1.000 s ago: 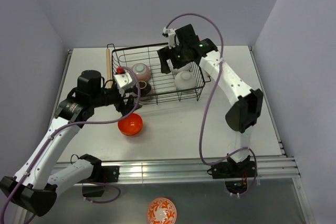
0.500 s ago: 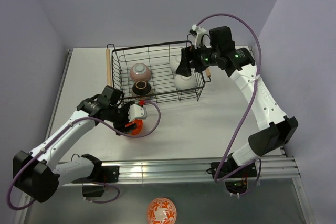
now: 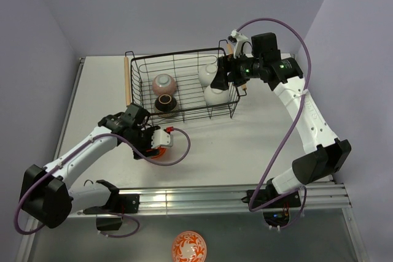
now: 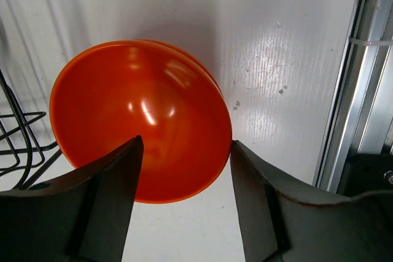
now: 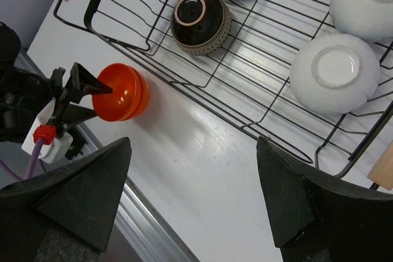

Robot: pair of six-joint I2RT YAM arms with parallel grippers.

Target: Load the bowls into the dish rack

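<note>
The dish rack (image 3: 178, 54) already carries four bowls turned bottom up, likely so they drain: a pink one (image 3: 164, 83) and a dark one (image 3: 165, 104) toward 9 o'clock, two white ones (image 5: 334, 72) toward 3 o'clock. The two orange bowls (image 4: 141, 115) sit nested on the desk (image 3: 245, 145), just off the rack's 7 o'clock corner. The left end effector (image 4: 184, 145) straddles their rim, fingers still well apart on either side, not yet pinching it. The right end effector (image 5: 193, 151) hangs spread and empty by the 3 o'clock end, probably keeping out of the way
</note>
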